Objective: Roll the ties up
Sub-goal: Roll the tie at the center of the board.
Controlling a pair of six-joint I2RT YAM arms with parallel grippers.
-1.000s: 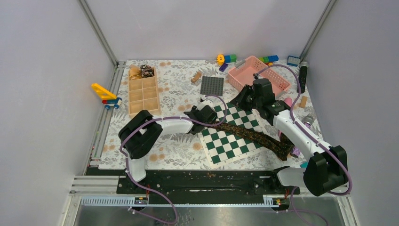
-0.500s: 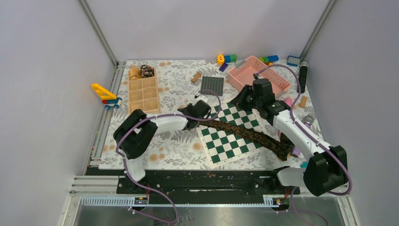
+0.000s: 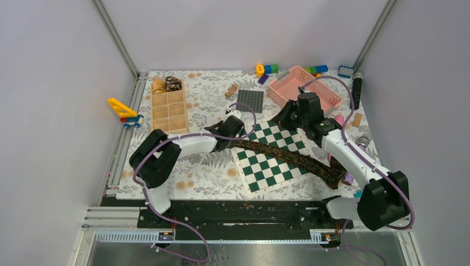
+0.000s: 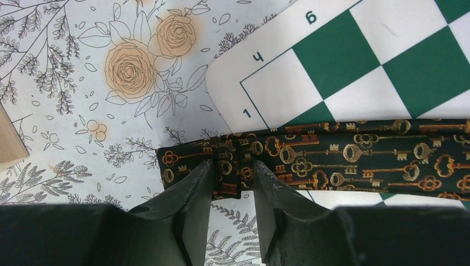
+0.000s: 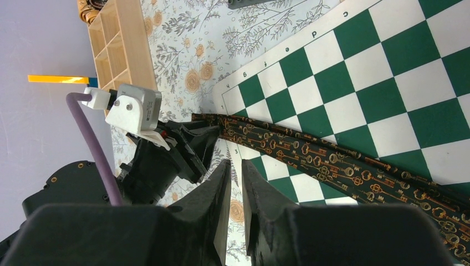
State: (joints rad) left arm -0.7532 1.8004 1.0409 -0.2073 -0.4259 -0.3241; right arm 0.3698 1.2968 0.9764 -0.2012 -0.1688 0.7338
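The tie, dark with gold keys, lies slantwise across the chessboard, its narrow end just off one corner of the board. The left gripper is part open at that end. Above the board's far edge, the right gripper hangs with its fingers almost together, holding nothing.

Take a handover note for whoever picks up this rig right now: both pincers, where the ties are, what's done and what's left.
Left pincer: part open at the narrow end of the key-patterned tie, just off the corner of the chessboard.
Right pincer: nearly shut, empty, above the chessboard.
Key-patterned tie: unrolled, lying flat diagonally across the chessboard.
Done: a gold roll and a dark roll sit in the far compartments of the wooden tray.
Left: roll this tie from the narrow end, then probably put it in the tray.
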